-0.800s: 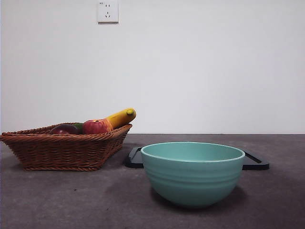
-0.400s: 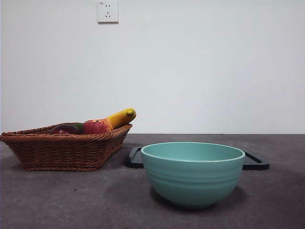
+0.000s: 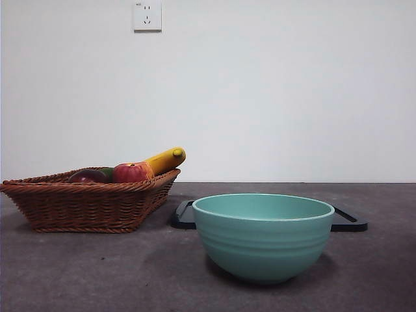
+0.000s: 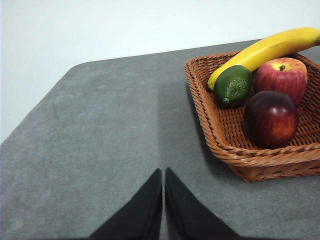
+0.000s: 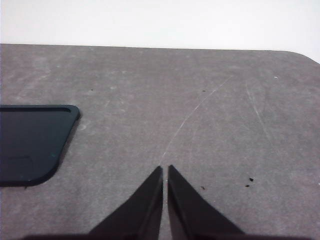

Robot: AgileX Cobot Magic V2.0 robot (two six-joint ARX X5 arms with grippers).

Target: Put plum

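The plum (image 4: 271, 119), dark maroon and glossy, lies in the wicker basket (image 4: 235, 155) beside a red apple (image 4: 281, 77), a green fruit (image 4: 233, 85) and a banana (image 4: 265, 50). In the front view only its top (image 3: 88, 175) shows above the basket rim (image 3: 84, 205). My left gripper (image 4: 163, 172) is shut and empty above bare table, apart from the basket. My right gripper (image 5: 165, 170) is shut and empty above bare table near the black tray (image 5: 30, 142). Neither gripper shows in the front view.
A teal bowl (image 3: 263, 235) stands at the front middle of the grey table. The flat black tray (image 3: 348, 221) lies behind it. A wall outlet (image 3: 147, 15) is on the white wall behind.
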